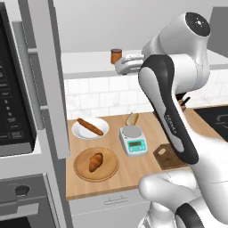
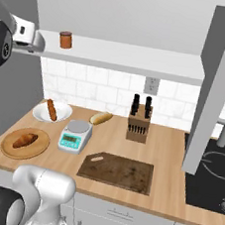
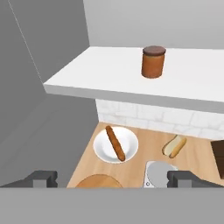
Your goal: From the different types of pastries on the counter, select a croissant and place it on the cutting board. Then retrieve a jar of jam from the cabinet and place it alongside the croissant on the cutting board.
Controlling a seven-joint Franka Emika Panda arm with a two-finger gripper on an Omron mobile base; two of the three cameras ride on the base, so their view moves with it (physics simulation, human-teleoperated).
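Cabinet shelf (image 3: 109, 72) | jar of jam (image 3: 153, 62) | claw (image 3: 113, 178) wide open, empty

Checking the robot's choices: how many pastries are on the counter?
3: croissant on the wooden plate, stick pastry on the white plate, bun behind the scale.

Shell: glossy white rounded housings along the whole arm (image 1: 187, 53), with smooth bulbous segments.
Joints: dark charcoal bands and inlays between the white segments; one long dark panel runs down the forearm link.
Marking: small pale lettering printed along that dark panel, too small to read.
Joint cap: round dark disc with a ring of tiny pale dots at the wrist.
Tool (image 3: 113, 179): two small, dark grey, blocky finger tips on a pale grey-white hand body.
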